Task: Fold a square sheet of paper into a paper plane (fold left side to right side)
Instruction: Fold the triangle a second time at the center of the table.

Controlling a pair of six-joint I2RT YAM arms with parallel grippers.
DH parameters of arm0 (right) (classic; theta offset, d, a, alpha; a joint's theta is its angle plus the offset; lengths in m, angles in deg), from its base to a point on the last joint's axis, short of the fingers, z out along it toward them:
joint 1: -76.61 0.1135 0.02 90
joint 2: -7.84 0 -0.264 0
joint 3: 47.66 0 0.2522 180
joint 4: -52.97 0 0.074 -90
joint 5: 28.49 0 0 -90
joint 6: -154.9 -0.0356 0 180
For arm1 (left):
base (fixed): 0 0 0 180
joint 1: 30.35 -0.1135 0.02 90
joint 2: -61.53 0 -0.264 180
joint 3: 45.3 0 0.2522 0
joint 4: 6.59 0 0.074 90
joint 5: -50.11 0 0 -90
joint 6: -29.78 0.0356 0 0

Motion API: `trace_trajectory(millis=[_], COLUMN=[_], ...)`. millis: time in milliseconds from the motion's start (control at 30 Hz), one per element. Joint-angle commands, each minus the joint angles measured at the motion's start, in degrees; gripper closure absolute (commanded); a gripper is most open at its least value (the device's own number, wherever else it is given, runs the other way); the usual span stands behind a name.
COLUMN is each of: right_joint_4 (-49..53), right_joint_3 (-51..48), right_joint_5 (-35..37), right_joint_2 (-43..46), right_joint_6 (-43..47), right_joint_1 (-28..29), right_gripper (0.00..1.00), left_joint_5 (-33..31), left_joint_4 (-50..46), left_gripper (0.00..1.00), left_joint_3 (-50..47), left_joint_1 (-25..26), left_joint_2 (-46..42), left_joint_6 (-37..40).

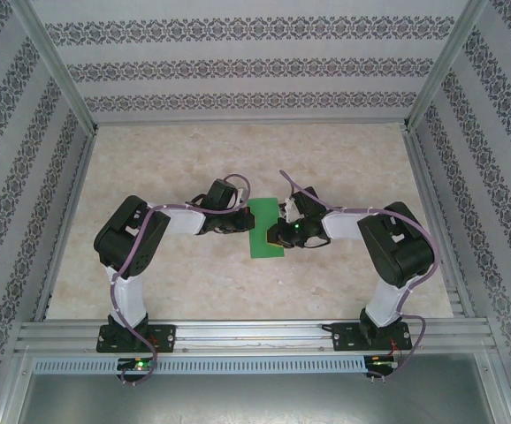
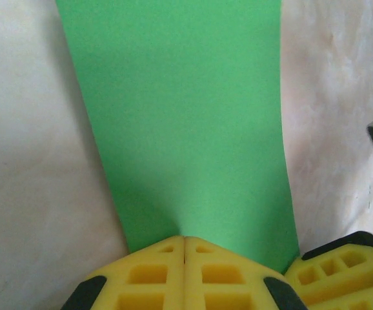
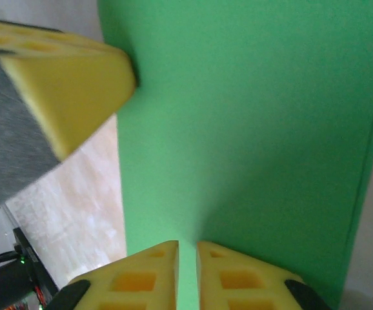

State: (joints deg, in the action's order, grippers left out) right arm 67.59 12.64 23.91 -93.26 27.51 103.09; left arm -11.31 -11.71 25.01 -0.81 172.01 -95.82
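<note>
Plain bright green paper, thin and smooth. Shaped as a narrow rectangle. Lies flat at the middle of the worktop, long edges running near to far.

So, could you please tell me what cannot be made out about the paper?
Top view: part of the right edge of the square sheet of paper, hidden under the right gripper.
Left wrist view: its far end, cut by the top edge.
Right wrist view: whether the parted fingers pinch or press it; blurred.
</note>
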Motion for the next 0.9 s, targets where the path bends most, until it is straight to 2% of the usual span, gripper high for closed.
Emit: trace_trajectory(millis=[0, 233, 467, 867], right_joint_4=[3.46, 11.17, 12.25, 12.17], right_joint_3=[2.92, 1.95, -1.78, -3.05], right_joint_5=[0.93, 1.48, 0.5, 0.65], right_joint_2=[4.34, 7.82, 8.55, 6.49], right_joint_6=[0.68, 4.7, 4.61, 3.73], right_joint_1=[-0.52, -3.92, -4.69, -3.46], right_gripper=[0.8, 0.69, 0.61, 0.61], left_joint_5=[-2.06, -2.11, -2.0, -1.88], left_joint_4=[-1.52, -1.39, -1.43, -1.61], left_gripper=[1.0, 1.0, 1.0, 1.0], left_joint_3=[-1.82, -2.13, -1.93, -1.7], left_joint_1=[0.33, 0.51, 0.44, 0.45], left_joint_2=[1.15, 0.97, 1.15, 1.41], left_joint_6=[-0.13, 0.12, 0.24, 0.31])
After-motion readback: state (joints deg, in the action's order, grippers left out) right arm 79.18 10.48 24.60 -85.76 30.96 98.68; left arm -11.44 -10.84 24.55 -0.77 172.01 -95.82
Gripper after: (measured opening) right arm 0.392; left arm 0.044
